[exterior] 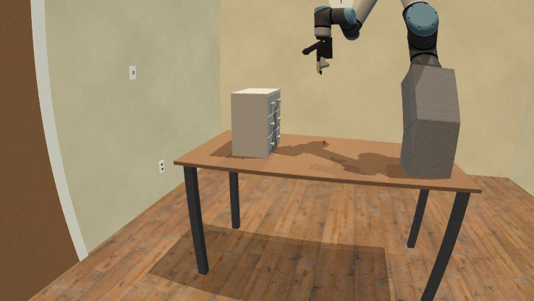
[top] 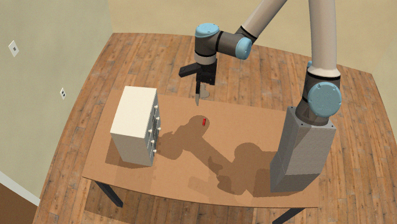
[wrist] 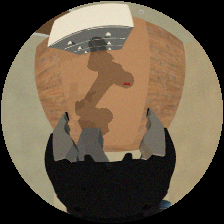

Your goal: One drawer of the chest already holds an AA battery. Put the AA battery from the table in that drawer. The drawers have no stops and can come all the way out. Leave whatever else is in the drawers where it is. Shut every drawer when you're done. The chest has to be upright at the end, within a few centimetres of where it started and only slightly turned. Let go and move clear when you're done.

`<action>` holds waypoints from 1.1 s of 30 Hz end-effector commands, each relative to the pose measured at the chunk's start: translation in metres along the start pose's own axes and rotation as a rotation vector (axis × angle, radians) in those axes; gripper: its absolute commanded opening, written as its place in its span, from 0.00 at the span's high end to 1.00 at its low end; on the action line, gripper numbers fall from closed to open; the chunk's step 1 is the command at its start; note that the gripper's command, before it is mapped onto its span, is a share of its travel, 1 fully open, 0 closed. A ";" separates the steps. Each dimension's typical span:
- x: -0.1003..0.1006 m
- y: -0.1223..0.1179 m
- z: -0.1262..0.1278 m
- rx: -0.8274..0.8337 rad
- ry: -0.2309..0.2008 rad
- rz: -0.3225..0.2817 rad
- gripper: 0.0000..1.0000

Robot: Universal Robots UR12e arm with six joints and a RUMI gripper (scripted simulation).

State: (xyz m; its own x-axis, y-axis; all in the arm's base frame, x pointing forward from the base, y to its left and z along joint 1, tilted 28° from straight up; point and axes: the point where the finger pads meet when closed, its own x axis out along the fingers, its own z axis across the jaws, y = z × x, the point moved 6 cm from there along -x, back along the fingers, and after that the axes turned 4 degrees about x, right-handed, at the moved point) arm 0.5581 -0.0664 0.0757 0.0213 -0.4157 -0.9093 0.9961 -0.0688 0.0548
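Hovering wide open, gripper (top: 200, 103) (exterior: 320, 71) (wrist: 107, 110) empty.

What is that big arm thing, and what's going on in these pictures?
It's a robot arm with joints that bend like an elbow. Its tool is like a hand with two fingers. They're wide open above the table, holding nothing.

One picture looks down from high up. One looks from the side. The round one looks out past the fingers.

On the table stands a white chest with six little knobs on its drawers. A small red battery lies between the chest and the arm's grey stand.
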 end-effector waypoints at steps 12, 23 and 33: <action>0.012 -0.017 0.003 0.006 -0.057 0.011 0.00; 0.012 -0.017 0.003 0.006 -0.058 0.011 0.00; 0.027 -0.010 0.004 0.003 -0.058 0.011 0.00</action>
State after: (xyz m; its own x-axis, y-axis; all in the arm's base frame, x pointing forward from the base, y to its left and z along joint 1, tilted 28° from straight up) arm 0.5428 -0.0754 0.0610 0.0263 -0.4679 -0.8834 0.9954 -0.0688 0.0661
